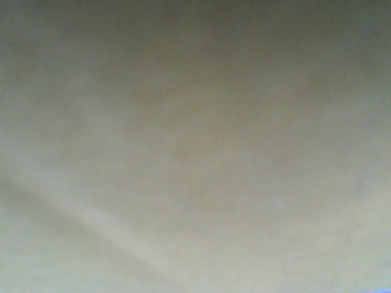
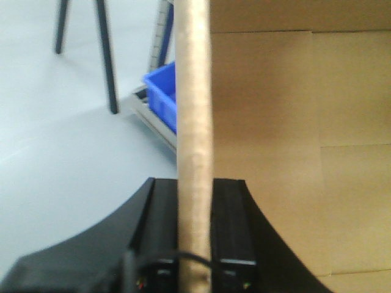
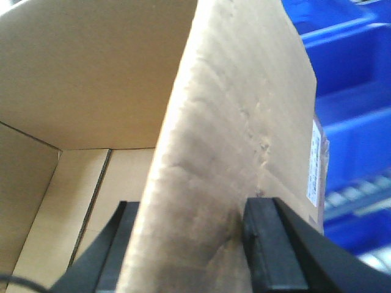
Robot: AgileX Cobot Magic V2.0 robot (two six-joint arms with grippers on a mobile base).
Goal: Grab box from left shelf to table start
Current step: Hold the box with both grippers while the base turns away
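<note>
box pinched by left gripper, right gripper

Bare floor beside the box wall, dark legs and blue bin beyond.

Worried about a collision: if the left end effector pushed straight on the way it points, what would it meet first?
The box itself: the left end effector straddles its wall edge, which runs straight ahead between the fingers. A blue bin sits beyond, to the left; depth unclear.
</note>
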